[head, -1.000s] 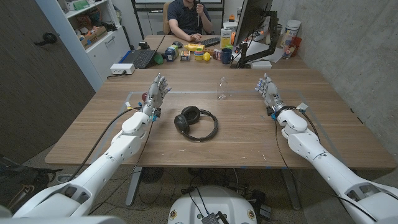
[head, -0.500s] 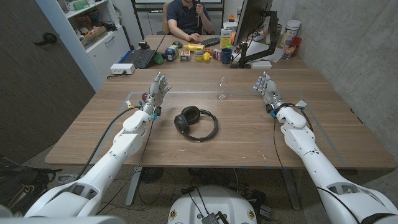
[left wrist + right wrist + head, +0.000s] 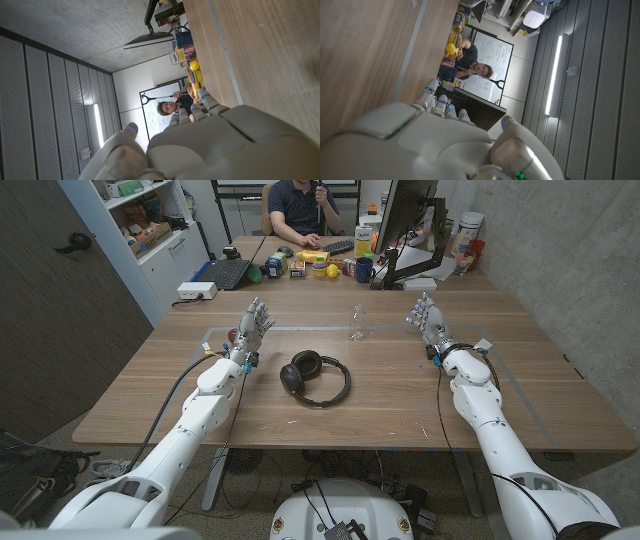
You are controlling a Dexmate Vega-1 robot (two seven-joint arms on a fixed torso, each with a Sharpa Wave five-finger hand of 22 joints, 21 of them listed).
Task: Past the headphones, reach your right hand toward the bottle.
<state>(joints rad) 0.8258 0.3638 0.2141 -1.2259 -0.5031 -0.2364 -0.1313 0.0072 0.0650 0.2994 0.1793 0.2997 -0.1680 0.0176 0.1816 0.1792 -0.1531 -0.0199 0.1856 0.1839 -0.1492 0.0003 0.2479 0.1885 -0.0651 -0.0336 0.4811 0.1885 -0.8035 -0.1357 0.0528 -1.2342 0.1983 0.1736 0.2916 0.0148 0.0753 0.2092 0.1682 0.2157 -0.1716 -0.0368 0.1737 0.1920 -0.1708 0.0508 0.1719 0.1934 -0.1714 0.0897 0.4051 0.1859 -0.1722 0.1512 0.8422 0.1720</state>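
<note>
Table (image 3: 400, 395): headphones (image 3: 315, 377) lie mid-table, well short of the bottle (image 3: 356, 323), which stands upright beyond them. Your right hand (image 3: 430, 323) is raised, fingers spread, holding nothing. The bottle lies inboard of it, toward your left, well apart. Left hand (image 3: 252, 328) likewise spread, empty.

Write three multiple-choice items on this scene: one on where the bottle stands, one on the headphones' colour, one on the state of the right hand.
1. The bottle stands
A. beyond the headphones
B. inside the headphones' band
C. in the left hand

2. The headphones are
A. white
B. black
C. red

3. The right hand is
A. gripping the bottle
B. open, holding nothing
C. pressing the headphones

Answers: 1 A, the head view shows it farther up the table; 2 B, cups and band are dark; 3 B, fingers apart, clear of the bottle.
</note>
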